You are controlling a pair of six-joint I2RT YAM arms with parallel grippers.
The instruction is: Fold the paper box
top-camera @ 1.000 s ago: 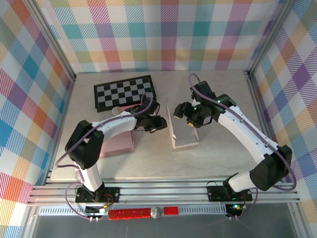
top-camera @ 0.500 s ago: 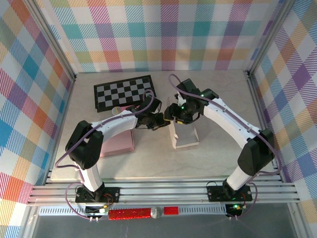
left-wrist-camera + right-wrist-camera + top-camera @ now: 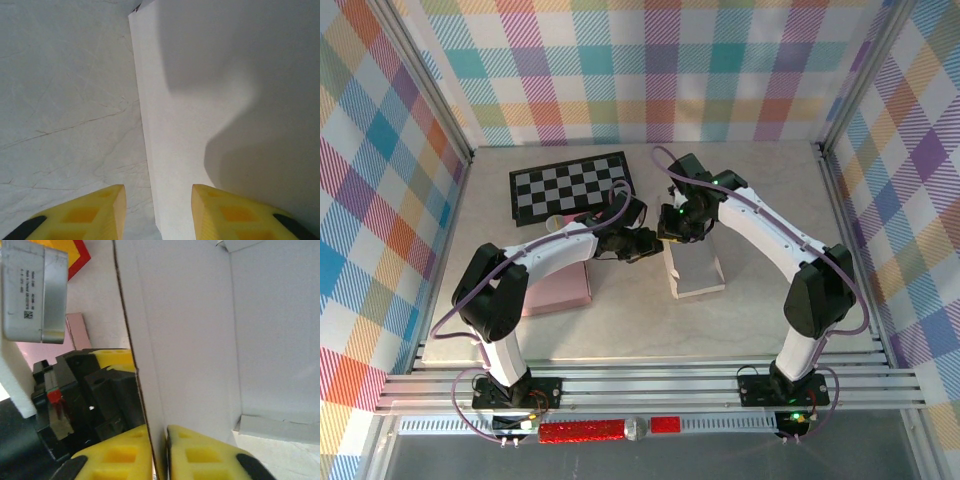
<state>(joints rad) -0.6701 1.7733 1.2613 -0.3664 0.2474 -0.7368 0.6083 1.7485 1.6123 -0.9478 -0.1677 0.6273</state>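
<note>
The white paper box [image 3: 695,270] lies open in the middle of the table, its left wall standing upright. My right gripper [image 3: 669,231] reaches over from the right and is shut on the top edge of that wall; in the right wrist view the yellow fingers [image 3: 125,455] pinch the thin white panel [image 3: 180,340] from both sides. My left gripper [image 3: 645,243] sits just outside the same wall, open. In the left wrist view the box panel [image 3: 225,125] stands ahead of the left gripper [image 3: 159,192], its edge in the gap, and neither finger touches it.
A black-and-white chessboard [image 3: 573,187] lies at the back left. A pink pad [image 3: 560,288] rests under the left arm. The marble table [image 3: 620,330] is bare toward its front edge, and plaid walls close in three sides.
My right gripper swung left from over the box's middle to its upright left wall and closed on it. The left arm stayed almost still, its jaws unchanged.
</note>
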